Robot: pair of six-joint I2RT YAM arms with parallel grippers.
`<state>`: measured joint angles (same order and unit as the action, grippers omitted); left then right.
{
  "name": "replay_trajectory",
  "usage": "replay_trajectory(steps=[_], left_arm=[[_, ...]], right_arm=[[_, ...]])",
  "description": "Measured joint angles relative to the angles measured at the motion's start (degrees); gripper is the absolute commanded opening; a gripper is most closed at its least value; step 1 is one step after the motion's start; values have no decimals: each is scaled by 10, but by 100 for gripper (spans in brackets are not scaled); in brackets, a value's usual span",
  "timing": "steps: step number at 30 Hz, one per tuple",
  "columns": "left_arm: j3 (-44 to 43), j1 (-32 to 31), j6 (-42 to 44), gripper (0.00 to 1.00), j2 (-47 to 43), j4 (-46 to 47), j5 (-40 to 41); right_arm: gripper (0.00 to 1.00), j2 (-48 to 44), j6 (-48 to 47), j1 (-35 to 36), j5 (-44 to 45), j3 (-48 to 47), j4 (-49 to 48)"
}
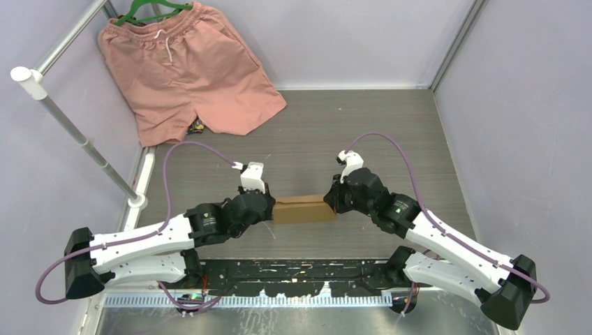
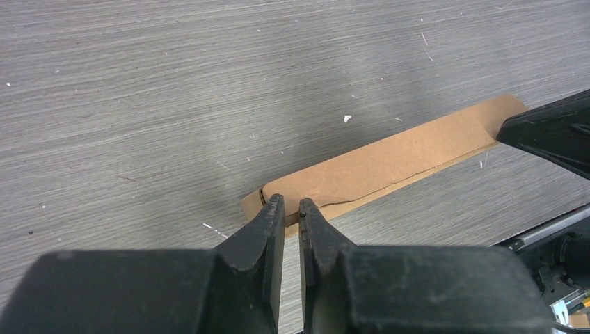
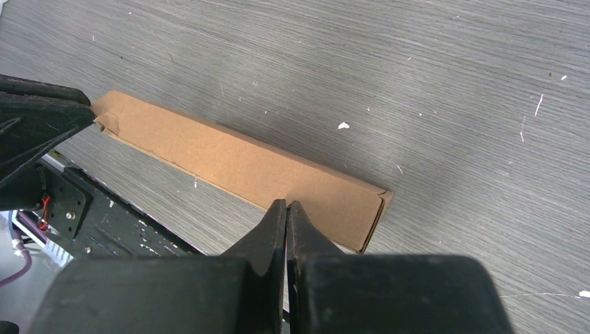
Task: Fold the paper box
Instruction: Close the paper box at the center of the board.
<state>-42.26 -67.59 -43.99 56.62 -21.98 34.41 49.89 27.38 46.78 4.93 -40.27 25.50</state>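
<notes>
Judging by the slim brown cardboard paper box, you seem nearly done, only its ends left to press: right hand shut at one end, left hand opposite, grip unclear.

One plain brown corrugated cardboard box, a small folded rectangle. Two white-and-black robot arms, the left arm and the right arm, each with one black two-finger gripper: the left gripper and the right gripper. Two purple cables, one per arm. One pair of salmon-pink cloth shorts on one green plastic hanger. One small dark item at the shorts' hem, possibly more than one; it is too small to tell. One grey wood-grain table.
</notes>
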Motion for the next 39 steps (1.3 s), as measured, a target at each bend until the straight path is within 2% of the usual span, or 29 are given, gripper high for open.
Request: replay_trajectory(steps=[30,39], left_arm=[[40,-11,-54,12,2,34,14],[42,-13,-64,12,-5,36,16]], right_arm=[[5,-2,14,0,2,9,3],[5,-8,12,0,45,-61,126]])
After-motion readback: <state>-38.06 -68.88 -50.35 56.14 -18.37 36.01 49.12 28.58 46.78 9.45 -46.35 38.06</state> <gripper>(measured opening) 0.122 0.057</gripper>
